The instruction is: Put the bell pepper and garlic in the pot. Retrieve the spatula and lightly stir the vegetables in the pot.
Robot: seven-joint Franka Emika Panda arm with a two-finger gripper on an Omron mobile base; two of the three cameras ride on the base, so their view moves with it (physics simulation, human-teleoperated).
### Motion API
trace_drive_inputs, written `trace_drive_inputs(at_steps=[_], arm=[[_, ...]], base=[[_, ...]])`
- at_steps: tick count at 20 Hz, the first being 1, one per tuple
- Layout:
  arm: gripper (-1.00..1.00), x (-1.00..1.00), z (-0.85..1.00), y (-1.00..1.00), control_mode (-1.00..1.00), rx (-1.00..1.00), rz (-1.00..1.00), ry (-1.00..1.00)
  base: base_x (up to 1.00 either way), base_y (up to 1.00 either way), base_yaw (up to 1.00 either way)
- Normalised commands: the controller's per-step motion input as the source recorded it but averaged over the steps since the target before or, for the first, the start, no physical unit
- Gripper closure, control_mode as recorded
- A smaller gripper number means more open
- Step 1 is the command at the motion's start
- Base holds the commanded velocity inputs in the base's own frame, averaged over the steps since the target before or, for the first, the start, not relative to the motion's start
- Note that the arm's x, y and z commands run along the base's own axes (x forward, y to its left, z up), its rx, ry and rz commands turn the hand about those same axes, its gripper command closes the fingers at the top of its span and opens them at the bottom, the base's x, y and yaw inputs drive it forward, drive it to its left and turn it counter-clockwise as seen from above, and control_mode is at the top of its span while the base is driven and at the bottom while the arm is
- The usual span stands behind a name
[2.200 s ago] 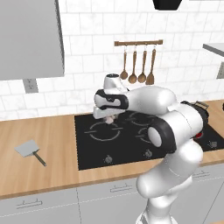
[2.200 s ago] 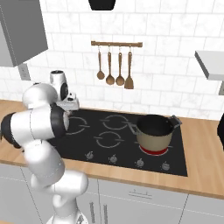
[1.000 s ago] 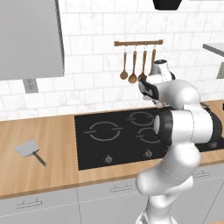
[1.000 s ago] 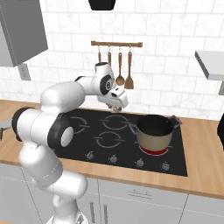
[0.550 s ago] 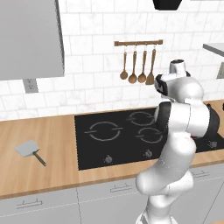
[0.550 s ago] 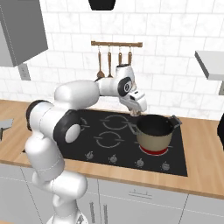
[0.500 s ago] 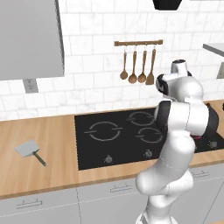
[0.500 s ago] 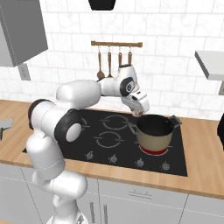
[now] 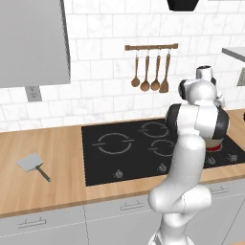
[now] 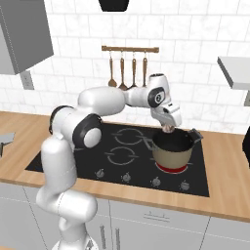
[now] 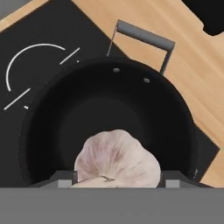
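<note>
One gripper (image 10: 169,128) hangs just above the pot (image 10: 172,149), clamped on the garlic (image 11: 117,161), which sits over the pot's dark opening toward 6 o'clock in the hand view. Around the bulb the dark inside lies bare out to the rim, with a grey handle (image 11: 142,37) at 12 o'clock. The pot stands on the red-glowing burner (image 10: 171,168) of the black cooktop (image 10: 122,152). Far off on the wooden counter (image 9: 52,158), at 9 o'clock in the left base view, lies the spatula (image 9: 32,164) with open wood around it.
</note>
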Motion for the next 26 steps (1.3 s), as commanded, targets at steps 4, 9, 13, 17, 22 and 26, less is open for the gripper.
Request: trace_drive_inputs(at_steps=[4,9,13,17,22,26], arm=[[1.0,0.06,-0.33,0.0,-1.0,0.0,0.0,0.01],[1.0,0.01,-0.29,-0.13,-1.0,0.0,0.0,0.07],[1.0,0.0,-0.29,-0.21,-1.0,0.0,0.0,0.12],[1.0,0.0,-0.24,-0.25,-1.0,0.0,0.0,0.09],[1.0,0.0,-0.24,-0.17,-1.0,0.02,0.0,0.02],[1.0,0.0,-0.31,-0.07,-1.0,0.07,0.0,-0.01]], base=[[0.0,0.0,0.0],[0.0,0.0,0.0],[0.0,0.0,0.0],[0.0,0.0,0.0],[0.0,0.0,0.0],[0.0,0.0,0.0]])
